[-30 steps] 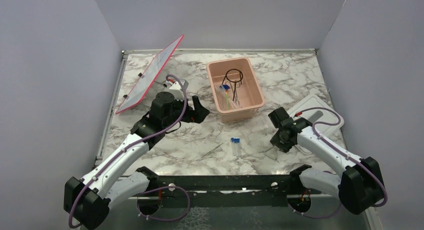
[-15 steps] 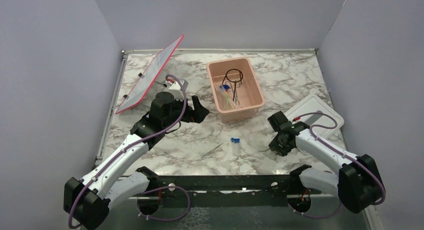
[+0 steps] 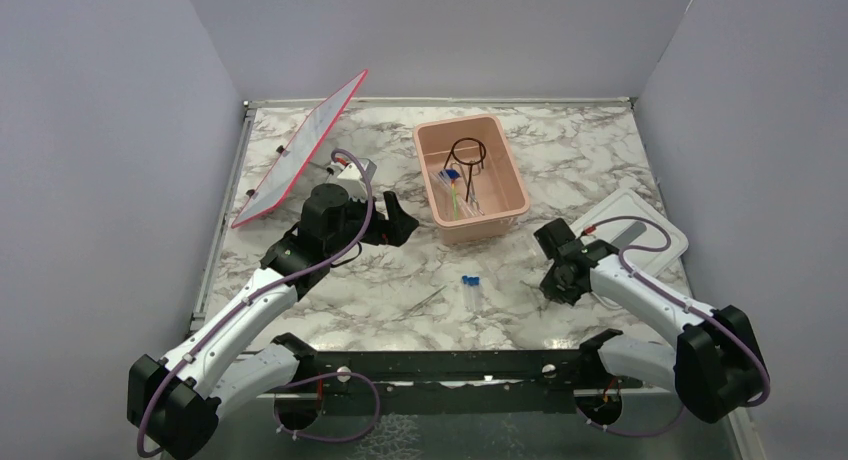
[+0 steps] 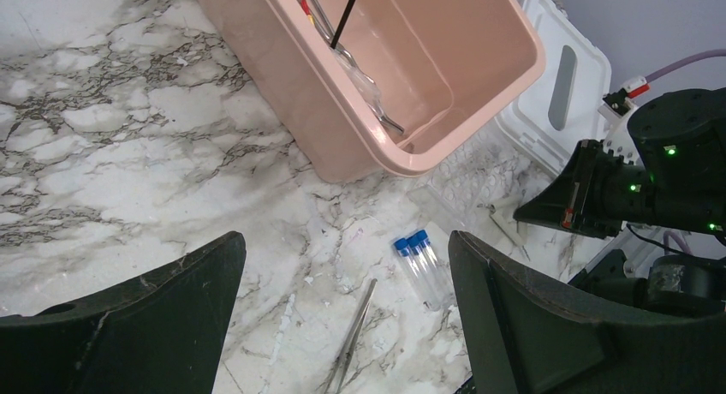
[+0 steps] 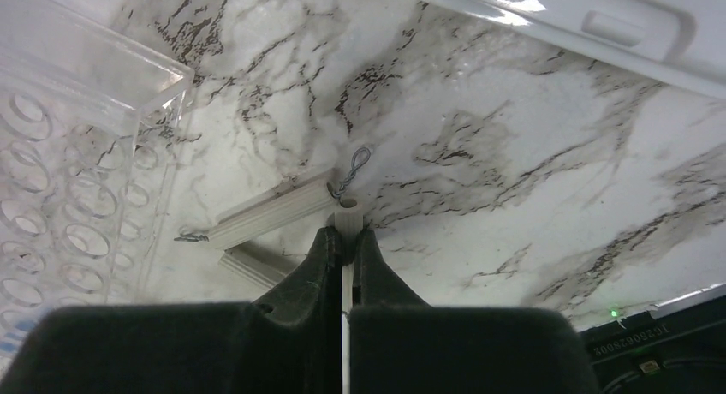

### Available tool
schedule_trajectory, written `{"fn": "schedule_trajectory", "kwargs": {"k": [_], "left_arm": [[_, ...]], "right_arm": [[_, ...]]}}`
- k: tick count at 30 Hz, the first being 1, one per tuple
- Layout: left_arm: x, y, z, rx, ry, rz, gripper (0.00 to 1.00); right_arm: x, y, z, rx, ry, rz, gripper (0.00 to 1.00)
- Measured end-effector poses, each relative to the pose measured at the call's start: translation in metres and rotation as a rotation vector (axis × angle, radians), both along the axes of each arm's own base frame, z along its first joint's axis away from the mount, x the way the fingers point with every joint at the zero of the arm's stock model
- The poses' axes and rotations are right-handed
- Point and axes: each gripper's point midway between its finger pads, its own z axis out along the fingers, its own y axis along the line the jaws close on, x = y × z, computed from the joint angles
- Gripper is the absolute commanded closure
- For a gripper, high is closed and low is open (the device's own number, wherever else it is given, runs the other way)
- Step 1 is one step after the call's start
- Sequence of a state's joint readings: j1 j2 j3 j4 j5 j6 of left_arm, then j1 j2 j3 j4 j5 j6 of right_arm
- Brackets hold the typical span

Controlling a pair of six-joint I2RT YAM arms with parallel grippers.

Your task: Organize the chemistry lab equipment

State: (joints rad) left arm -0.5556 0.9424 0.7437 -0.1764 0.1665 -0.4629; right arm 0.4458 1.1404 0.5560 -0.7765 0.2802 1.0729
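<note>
My right gripper (image 5: 344, 233) is down at the marble table, shut on a thin white stick (image 5: 347, 212) that has a small wire loop (image 5: 355, 167) at its far end. Two similar white sticks (image 5: 272, 217) lie just left of it. In the top view the right gripper (image 3: 556, 283) sits right of three clear tubes with blue caps (image 3: 471, 291) and metal tweezers (image 3: 429, 300). My left gripper (image 4: 344, 250) hangs open above the tubes (image 4: 424, 267) and tweezers (image 4: 351, 334), holding nothing. The pink tub (image 3: 508, 170) holds a black wire ring stand (image 3: 467, 152), pipettes and a green-yellow stick (image 3: 456, 195).
A clear rack with round holes (image 5: 68, 197) stands close to the left of my right gripper. The white lid (image 3: 650, 230) lies at the right, beside the right arm. A red-edged panel (image 3: 300, 150) leans at the back left. Walls close in three sides.
My right gripper has come down and shut on the white stick. Its arm shifted slightly left. The left arm has not moved.
</note>
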Motion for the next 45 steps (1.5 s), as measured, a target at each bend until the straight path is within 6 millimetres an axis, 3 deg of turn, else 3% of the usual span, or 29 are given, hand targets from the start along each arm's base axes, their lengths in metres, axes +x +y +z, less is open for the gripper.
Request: {"fn": "schedule_trajectory", "kwargs": {"k": [3,6,14,17,22,24,28,31,35,39,45], "left_arm": [[0.000,0.000,0.000,0.001,0.000,0.001,0.09],[0.000,0.000,0.000,0.001,-0.001,0.003,0.10],[0.002,0.002,0.000,0.006,-0.003,0.016,0.10],[0.002,0.002,0.000,0.006,-0.004,0.018,0.10],[0.003,0.003,0.000,0.007,-0.004,0.019,0.09],[0.003,0.003,0.000,0.007,-0.004,0.021,0.10],[0.003,0.003,-0.001,0.009,-0.005,0.026,0.09],[0.004,0.004,-0.001,0.011,-0.006,0.032,0.09],[0.005,0.006,-0.001,0.015,-0.007,0.041,0.09],[0.006,0.007,-0.002,0.018,-0.006,0.046,0.10],[0.007,0.008,-0.002,0.022,-0.008,0.056,0.09]], "right_arm": [[0.004,-0.005,0.013,-0.031,-0.017,-0.008,0.99],[0.018,-0.008,0.041,-0.049,-0.089,-0.021,0.99],[0.057,-0.029,0.140,-0.146,-0.356,-0.051,0.99],[0.076,-0.028,0.179,-0.157,-0.475,0.005,0.99],[0.108,0.001,0.233,-0.082,-0.670,0.169,0.99],[0.123,0.023,0.253,-0.016,-0.743,0.263,0.99],[0.148,0.070,0.274,0.107,-0.826,0.442,0.99],[0.163,0.102,0.273,0.192,-0.833,0.559,0.99],[0.179,0.140,0.256,0.298,-0.786,0.677,0.99],[0.188,0.168,0.223,0.384,-0.694,0.750,0.99],[0.191,0.194,0.175,0.474,-0.557,0.805,1.00]]}}
